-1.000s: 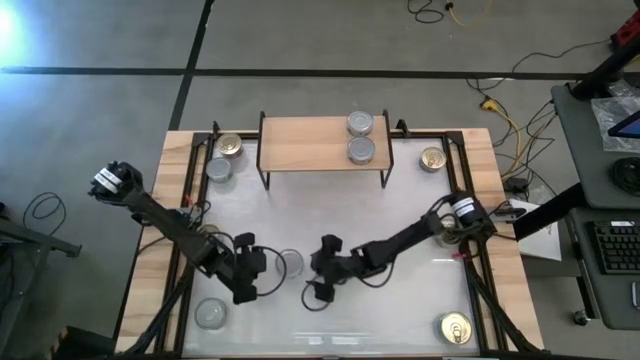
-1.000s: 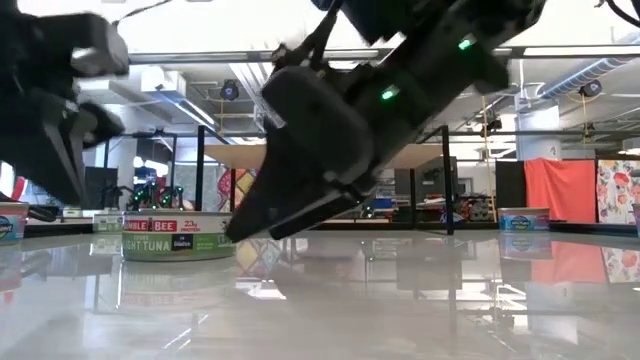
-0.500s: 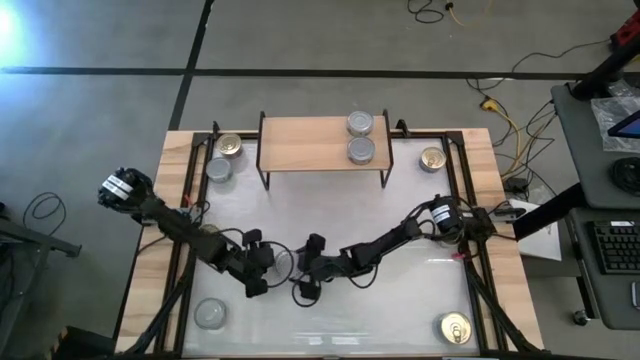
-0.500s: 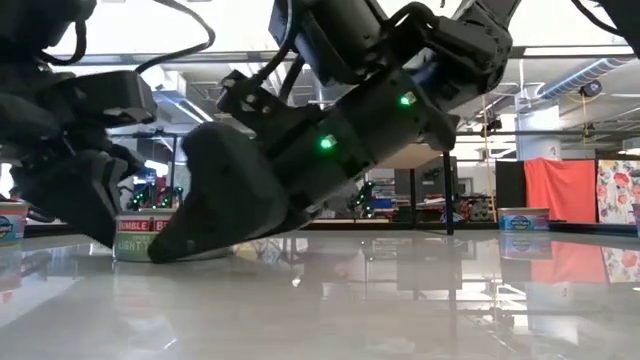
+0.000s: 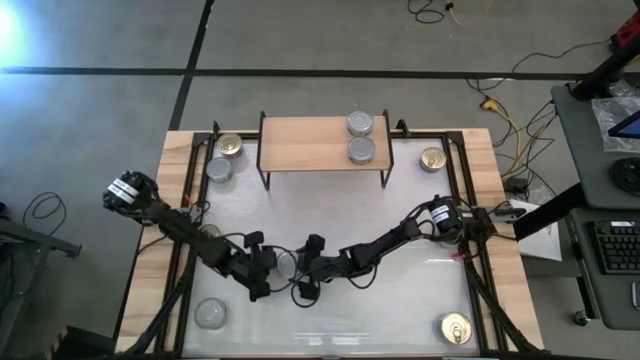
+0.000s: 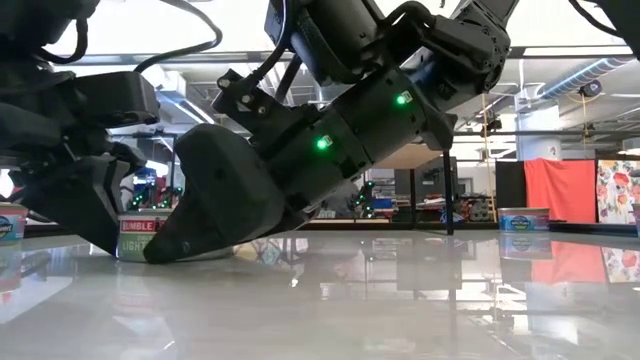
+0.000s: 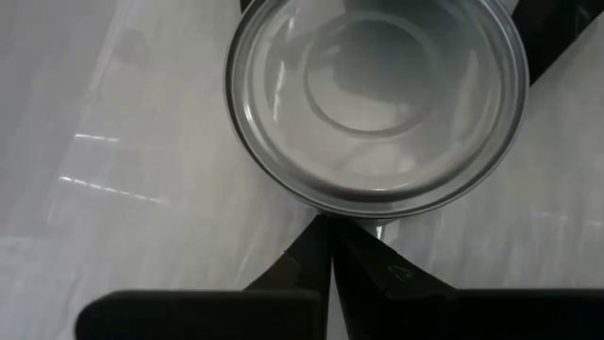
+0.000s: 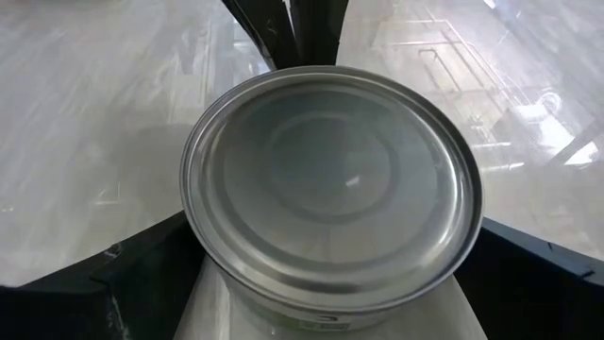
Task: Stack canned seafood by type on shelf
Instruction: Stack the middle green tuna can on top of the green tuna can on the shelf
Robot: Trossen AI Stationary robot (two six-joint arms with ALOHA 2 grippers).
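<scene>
Since a second ago both arms have closed in on the central silver tin (image 5: 288, 263). Several tins visible: two on the shelf (image 5: 322, 144), the rest on the table (image 5: 400, 210). Left gripper (image 5: 262, 270) fingers closed beside it; right gripper (image 5: 305, 268) fingers spread astride it.

You have a white, wood-edged tabletop (image 5: 420, 215) on grey floor (image 5: 100, 120). Beyond its right edge, yellow cable (image 5: 508, 122), a keyboard (image 5: 610, 252); across the room an orange cloth (image 6: 560, 190).

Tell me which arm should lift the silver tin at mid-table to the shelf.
Right. The right gripper has its fingers on both sides of the silver tin; the left gripper has its fingers shut together beside it.
</scene>
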